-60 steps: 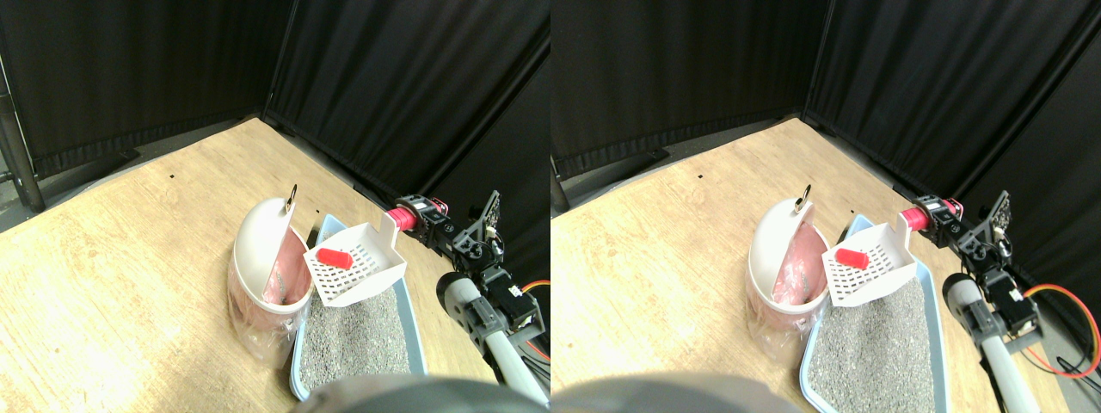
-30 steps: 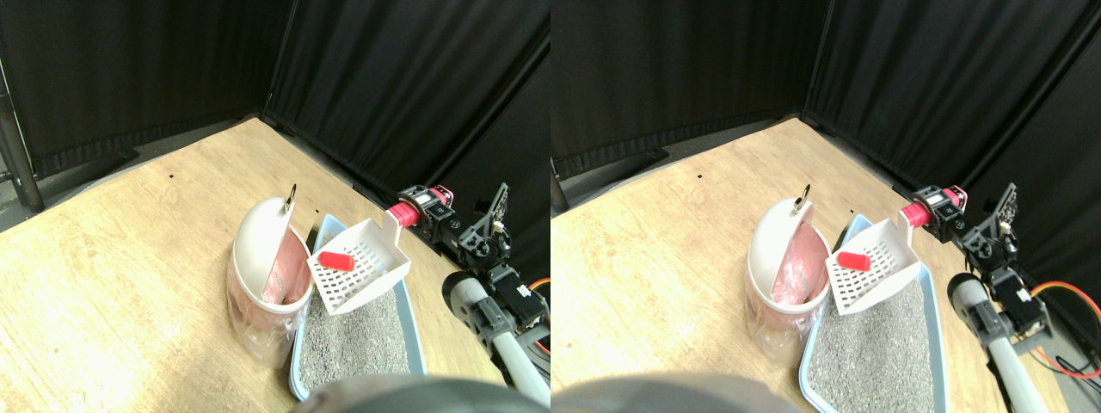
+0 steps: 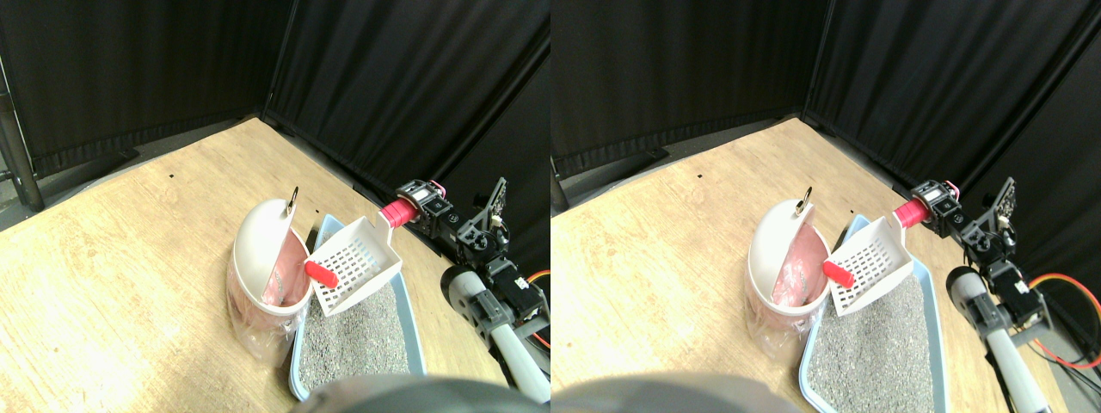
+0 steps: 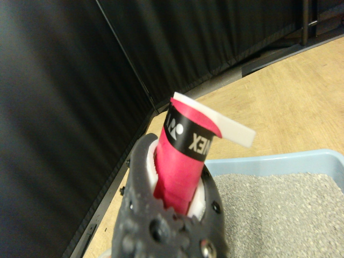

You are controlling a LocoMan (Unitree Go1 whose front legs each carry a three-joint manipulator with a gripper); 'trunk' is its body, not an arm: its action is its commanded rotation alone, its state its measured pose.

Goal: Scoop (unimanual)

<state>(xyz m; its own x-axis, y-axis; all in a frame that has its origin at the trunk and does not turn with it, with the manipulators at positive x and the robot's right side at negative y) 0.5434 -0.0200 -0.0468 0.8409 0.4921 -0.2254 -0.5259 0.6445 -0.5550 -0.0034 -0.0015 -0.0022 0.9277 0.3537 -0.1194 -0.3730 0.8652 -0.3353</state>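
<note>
Scoop [image 3: 354, 262]: white slotted, tilted over the litter tray toward the bin, red piece [image 3: 321, 274] at its lower lip
Hand [image 3: 411, 206]: right, clamped on the scoop's pink wrapped handle [image 4: 183, 161]
Litter tray [image 3: 413, 323]: blue, grey granules, on the wooden floor
Bin [image 3: 262, 249]: white, pink-lined, touching the tray's side

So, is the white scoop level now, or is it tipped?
Tipped. The white scoop slopes down toward the white bin, and the red piece lies at its lower edge.

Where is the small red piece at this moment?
In the stereo pair view, the red piece lies at the lower front edge of the tilted white scoop, just beside the open white bin.
</note>
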